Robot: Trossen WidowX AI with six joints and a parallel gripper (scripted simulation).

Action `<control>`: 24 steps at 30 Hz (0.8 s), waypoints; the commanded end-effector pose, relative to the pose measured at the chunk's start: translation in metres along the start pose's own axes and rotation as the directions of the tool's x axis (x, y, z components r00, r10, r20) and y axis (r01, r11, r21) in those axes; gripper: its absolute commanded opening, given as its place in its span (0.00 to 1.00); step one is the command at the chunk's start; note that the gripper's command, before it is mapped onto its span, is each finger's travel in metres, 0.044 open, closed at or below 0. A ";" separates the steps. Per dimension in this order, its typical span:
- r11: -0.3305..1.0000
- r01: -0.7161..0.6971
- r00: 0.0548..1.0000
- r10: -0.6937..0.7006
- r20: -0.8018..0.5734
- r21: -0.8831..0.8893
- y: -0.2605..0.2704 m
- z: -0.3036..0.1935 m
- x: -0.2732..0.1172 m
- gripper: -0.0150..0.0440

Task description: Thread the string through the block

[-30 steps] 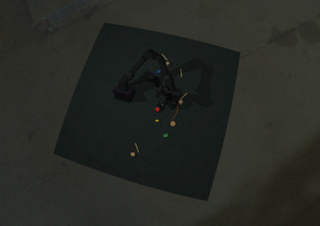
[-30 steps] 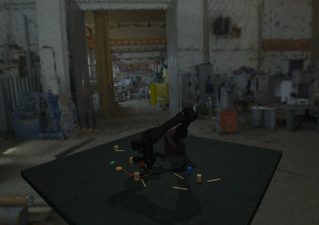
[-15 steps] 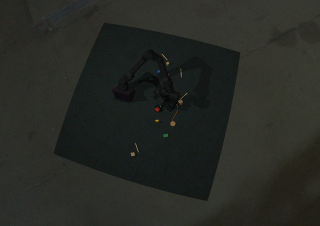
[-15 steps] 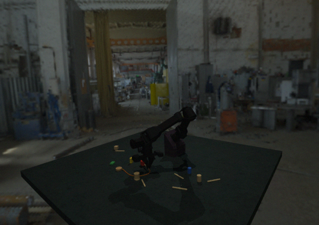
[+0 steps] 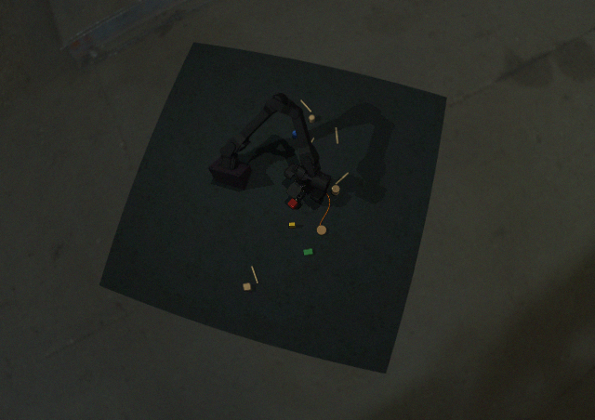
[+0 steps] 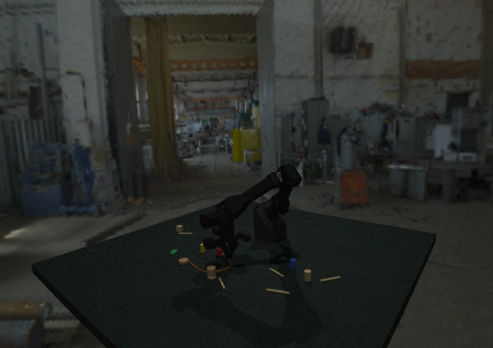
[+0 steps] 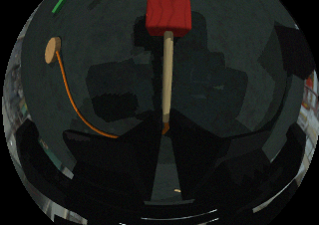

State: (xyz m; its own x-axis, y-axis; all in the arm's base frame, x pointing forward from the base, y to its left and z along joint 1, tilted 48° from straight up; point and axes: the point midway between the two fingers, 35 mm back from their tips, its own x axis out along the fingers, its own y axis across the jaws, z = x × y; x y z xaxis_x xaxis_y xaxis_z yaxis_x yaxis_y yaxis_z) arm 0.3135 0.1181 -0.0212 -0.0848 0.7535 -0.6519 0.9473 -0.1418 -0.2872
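Observation:
My gripper [image 7: 165, 112] is shut on the thin wooden stick [image 7: 167, 80], which points straight ahead, low over the table. The stick's far tip meets the near face of a red block [image 7: 169, 14]; I cannot see a hole in it. The red block also shows just in front of the gripper in the top view [image 5: 292, 203] and in the exterior view [image 6: 219, 252]. The orange string [image 7: 74, 102] curves from the held end of the stick to the round wooden button [image 7: 52, 50] [image 5: 321, 229] [image 6: 182, 261], which lies flat on the table.
A yellow block [image 5: 291, 224] and a green block [image 5: 308, 252] lie beyond the red one. A tan cylinder [image 5: 335, 189] with a loose stick [image 5: 341, 178] stands close beside the gripper. A blue piece [image 6: 292, 262], another cylinder [image 6: 307, 275], a tan cube [image 5: 246, 286] and more loose sticks lie farther off.

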 end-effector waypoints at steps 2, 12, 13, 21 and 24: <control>1.000 0.000 1.000 0.000 0.000 -0.003 0.000 0.007 0.000 0.25; 1.000 0.000 1.000 0.000 -0.001 -0.003 0.000 0.021 0.000 0.25; 1.000 0.000 1.000 0.000 -0.001 -0.003 0.000 0.023 0.000 0.25; 1.000 0.000 1.000 0.000 -0.001 -0.003 0.000 0.033 0.000 0.25; 1.000 0.000 1.000 0.000 -0.001 -0.003 0.000 0.037 -0.001 0.25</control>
State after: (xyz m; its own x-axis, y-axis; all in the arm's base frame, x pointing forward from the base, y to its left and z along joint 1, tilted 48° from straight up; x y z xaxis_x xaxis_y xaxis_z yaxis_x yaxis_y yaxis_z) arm 0.3041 0.0975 -0.0426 -0.0839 0.7560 -0.6492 0.9472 -0.1419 -0.2876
